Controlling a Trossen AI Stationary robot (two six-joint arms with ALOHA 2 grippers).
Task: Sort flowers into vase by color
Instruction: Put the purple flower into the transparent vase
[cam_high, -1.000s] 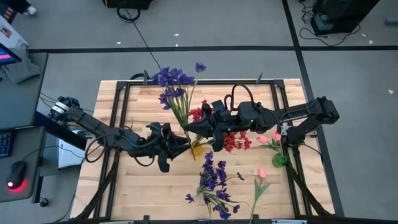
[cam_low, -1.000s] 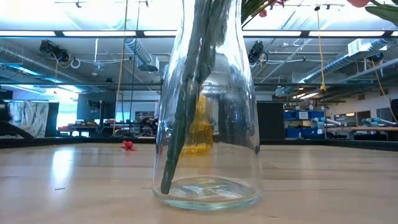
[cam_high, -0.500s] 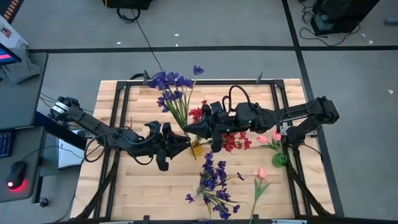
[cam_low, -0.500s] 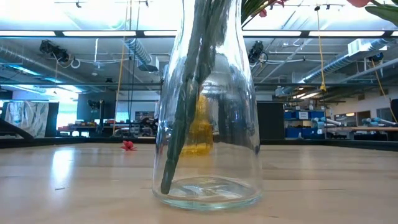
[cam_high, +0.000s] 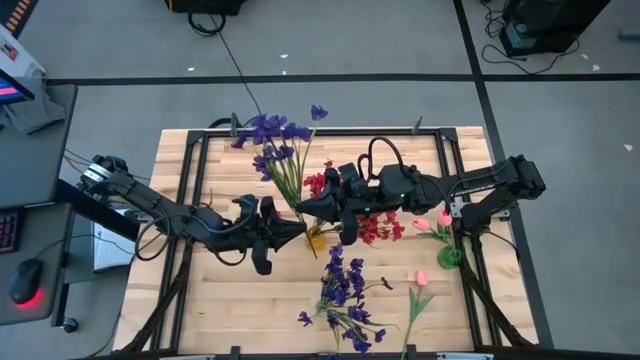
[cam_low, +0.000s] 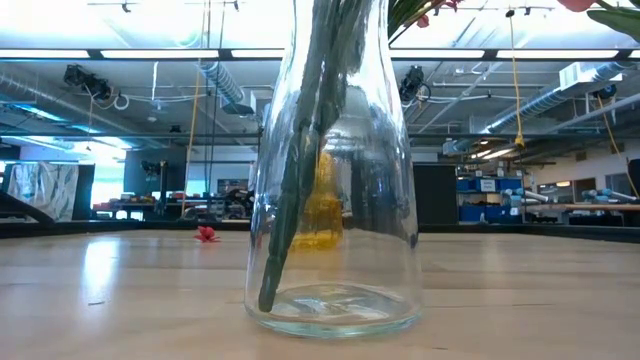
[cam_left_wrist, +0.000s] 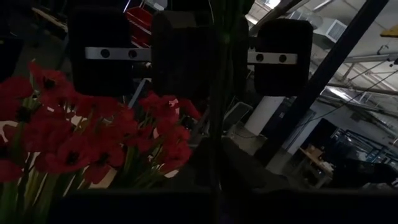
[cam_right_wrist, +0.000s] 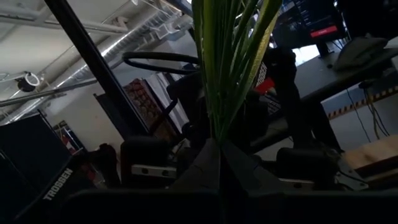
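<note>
A bunch of purple flowers (cam_high: 272, 140) stands tilted, its green stems (cam_high: 297, 195) held in the air above a small yellow vase (cam_high: 316, 239). My right gripper (cam_high: 303, 208) is shut on those stems above the vase. My left gripper (cam_high: 300, 231) is shut, with its tip above and just left of the yellow vase, at the stems' lower end. Red flowers (cam_high: 376, 226) show beside the right gripper and in the left wrist view (cam_left_wrist: 93, 137). More purple flowers (cam_high: 345, 290) stand in a clear glass vase (cam_low: 332, 200). Pink tulips (cam_high: 440, 222) stand in a green vase (cam_high: 450, 257). My right gripper pinches several green stems of the purple bunch (cam_right_wrist: 219, 134) between its two fingers (cam_right_wrist: 239, 163), low on the stems. It comes level from the table's right, across the stems. The blooms stand tilted above, and the stems' lower ends hang in the air above the yellow vase. My left gripper points at the stems' foot from the left; a thin stem (cam_left_wrist: 216, 124) runs before it, and whether it touches I cannot tell.
A single pink tulip (cam_high: 420, 283) lies on the wood near the near right edge. A loose red bloom (cam_low: 206, 234) lies on the table. A black frame (cam_high: 200, 150) borders the table. Bare wood shows at the near left (cam_high: 220, 310).
The purple bunch has tipped a little toward the table's left, its blooms shifting left while the stems' foot stays above the yellow vase. My left gripper has closed. The right gripper has stayed shut on the stems.
</note>
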